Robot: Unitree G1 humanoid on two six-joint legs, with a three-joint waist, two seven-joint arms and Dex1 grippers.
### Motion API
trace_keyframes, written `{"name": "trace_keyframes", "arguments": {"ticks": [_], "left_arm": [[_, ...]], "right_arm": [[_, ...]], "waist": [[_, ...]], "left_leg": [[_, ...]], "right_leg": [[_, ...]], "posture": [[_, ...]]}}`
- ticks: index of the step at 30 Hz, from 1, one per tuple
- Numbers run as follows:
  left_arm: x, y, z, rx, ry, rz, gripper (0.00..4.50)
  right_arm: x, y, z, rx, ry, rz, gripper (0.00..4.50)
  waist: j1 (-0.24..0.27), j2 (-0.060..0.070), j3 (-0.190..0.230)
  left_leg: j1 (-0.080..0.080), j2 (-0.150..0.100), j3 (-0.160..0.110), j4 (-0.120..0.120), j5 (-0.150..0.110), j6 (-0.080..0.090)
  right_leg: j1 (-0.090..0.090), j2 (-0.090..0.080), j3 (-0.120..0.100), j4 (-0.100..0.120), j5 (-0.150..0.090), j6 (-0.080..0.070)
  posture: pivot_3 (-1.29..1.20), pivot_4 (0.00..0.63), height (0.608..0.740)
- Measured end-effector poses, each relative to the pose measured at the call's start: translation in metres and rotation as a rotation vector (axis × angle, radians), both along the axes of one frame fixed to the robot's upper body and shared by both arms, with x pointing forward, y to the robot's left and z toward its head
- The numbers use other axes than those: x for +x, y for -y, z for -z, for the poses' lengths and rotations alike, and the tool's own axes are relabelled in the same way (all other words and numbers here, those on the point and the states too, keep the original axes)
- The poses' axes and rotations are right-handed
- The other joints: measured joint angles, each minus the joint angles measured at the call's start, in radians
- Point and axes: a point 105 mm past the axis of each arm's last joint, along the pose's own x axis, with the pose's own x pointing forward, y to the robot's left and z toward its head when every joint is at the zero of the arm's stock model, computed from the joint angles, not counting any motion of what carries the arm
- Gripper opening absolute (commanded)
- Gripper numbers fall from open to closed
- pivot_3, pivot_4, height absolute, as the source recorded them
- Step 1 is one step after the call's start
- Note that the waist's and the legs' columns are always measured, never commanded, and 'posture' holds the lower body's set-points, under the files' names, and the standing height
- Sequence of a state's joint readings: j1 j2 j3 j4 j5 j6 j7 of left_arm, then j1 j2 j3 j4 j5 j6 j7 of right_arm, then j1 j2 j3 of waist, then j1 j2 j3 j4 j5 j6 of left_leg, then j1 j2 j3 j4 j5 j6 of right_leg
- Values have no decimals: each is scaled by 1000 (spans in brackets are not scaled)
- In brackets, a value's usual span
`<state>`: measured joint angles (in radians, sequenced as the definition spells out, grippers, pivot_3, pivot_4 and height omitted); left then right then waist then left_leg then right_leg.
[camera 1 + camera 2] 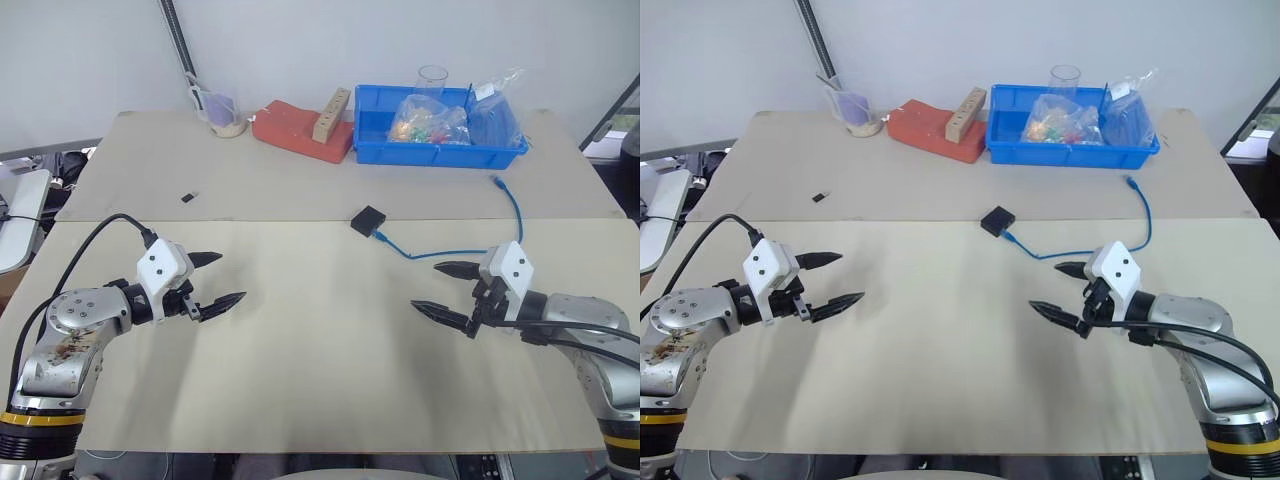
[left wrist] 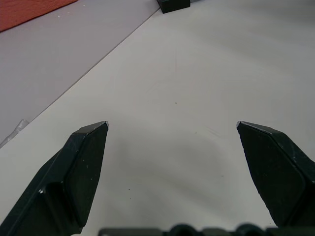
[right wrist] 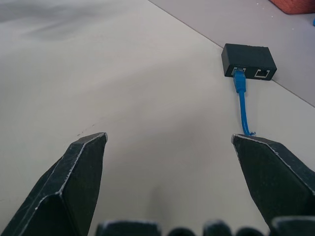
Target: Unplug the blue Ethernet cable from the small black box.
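Small black box (image 1: pixel 368 220) beyond right end effector (image 1: pixel 444 290).

right tool (image 3: pixel 170 140) open | blue ethernet cable (image 3: pixel 241 101) plugged into small black box (image 3: pixel 248 60)

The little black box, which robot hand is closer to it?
Right. The right gripper hovers open just beside and in front of the box; the left gripper, also open, is farther off across the table.
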<state>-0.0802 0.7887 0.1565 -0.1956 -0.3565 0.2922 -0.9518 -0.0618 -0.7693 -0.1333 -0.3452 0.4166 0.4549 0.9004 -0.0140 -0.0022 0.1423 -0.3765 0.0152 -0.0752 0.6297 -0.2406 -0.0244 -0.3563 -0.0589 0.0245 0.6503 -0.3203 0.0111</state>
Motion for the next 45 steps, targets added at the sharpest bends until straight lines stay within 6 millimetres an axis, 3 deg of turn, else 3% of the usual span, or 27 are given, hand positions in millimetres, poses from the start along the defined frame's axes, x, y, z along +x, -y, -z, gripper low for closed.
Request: {"name": "trace_keyframes", "arguments": {"ticks": [2, 5, 10, 16, 25, 29, 38, 39, 41, 45], "left_arm": [[0, 0, 0, -2, -2, -2, 4444], [3, 11, -3, -101, -12, -9, 4444], [3, 53, -45, -203, 59, 146, 4444], [-5, 94, -71, -219, 80, 355, 4444], [-8, 88, -67, -190, 34, 361, 4444], [-11, 84, -63, -186, 24, 345, 4500], [-11, 81, -61, -184, 29, 318, 4500], [-11, 80, -62, -185, 31, 313, 4500], [-9, 79, -63, -200, 29, 291, 4500], [5, 58, -62, -338, -74, 161, 4500]], "right_arm": [[1, 0, 0, 2, 0, 7, 4500], [17, -8, -6, 22, 28, 72, 4500], [58, -17, -18, -7, 45, 130, 4500], [94, -42, 6, -50, -60, 85, 4500], [138, -45, 21, -91, -108, 133, 4500], [145, -44, 26, -95, -133, 130, 3422], [150, -54, 27, -86, -121, 84, 237], [150, -55, 26, -86, -112, 79, 28], [149, -55, 25, -95, -83, 53, 28], [133, -55, -10, -147, 207, -101, 28]], "waist": [[0, 0, 0], [-4, -1, 1], [-3, -2, 2], [-6, -2, 2], [-29, -2, 2], [-31, -2, 3], [-32, -2, 3], [-32, -2, 3], [-32, -1, 3], [-27, 0, 4]], "left_leg": [[0, 0, 0, 0, 0, 0], [0, 0, 1, 1, 0, 0], [0, -2, 2, 2, 0, 0], [0, -2, 3, 3, 0, 0], [0, -1, 3, 3, 0, 0], [0, -1, 3, 3, 0, 0], [1, -1, 4, 3, 0, 0], [1, -1, 4, 3, 0, 0], [1, -1, 4, 3, 0, 0], [-4, -1, 3, 4, 0, 0]], "right_leg": [[0, 0, 0, 0, 0, 0], [-2, 0, 3, 4, 0, 1], [-2, 1, 8, 7, -1, 3], [-2, 3, 14, 7, -2, 3], [-3, 3, 16, 13, -2, 3], [-4, 3, 16, 13, -2, 3], [-4, 4, 17, 13, -2, 3], [-4, 4, 17, 13, -2, 3], [-4, 4, 17, 14, -2, 3], [-9, 3, 16, 15, -2, 3]], "posture": [[0, 150, 740], [0, 150, 740], [0, 150, 740], [0, 150, 740], [0, 150, 740], [0, 150, 740], [0, 150, 740], [0, 150, 740], [0, 150, 740], [0, 150, 740]]}}
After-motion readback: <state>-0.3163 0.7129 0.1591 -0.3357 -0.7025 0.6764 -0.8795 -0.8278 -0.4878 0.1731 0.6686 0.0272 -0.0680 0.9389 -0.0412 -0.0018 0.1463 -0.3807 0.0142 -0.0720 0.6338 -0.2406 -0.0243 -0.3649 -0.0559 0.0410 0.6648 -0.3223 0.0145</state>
